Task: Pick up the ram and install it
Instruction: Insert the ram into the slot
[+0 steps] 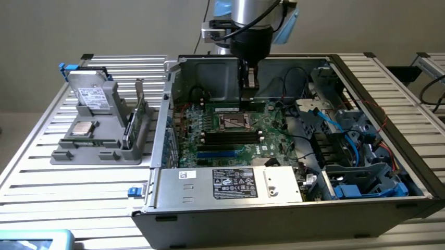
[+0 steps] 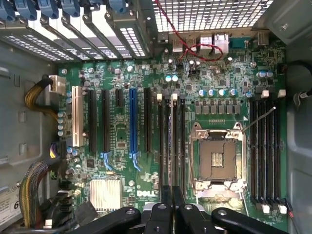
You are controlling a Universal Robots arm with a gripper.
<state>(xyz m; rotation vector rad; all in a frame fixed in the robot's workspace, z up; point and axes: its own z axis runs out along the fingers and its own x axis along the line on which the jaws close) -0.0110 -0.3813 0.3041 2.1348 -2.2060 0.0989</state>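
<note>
One open computer case [image 1: 208, 208] sits on the slatted worktop [image 1: 83, 187], its motherboard [image 2: 117, 87] facing up. Above the memory slots [image 2: 181, 141] beside the empty processor socket [image 2: 218, 158], the gripper [image 2: 173, 192] seems to pinch the ram [image 2: 173, 141] edge-on, its long axis parallel to the slots directly beneath.

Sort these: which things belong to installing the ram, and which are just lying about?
Job: ram, gripped by the shut jaws; black memory slots; motherboard.
Lying about: hard drive; processor chip; grey holder.
</note>
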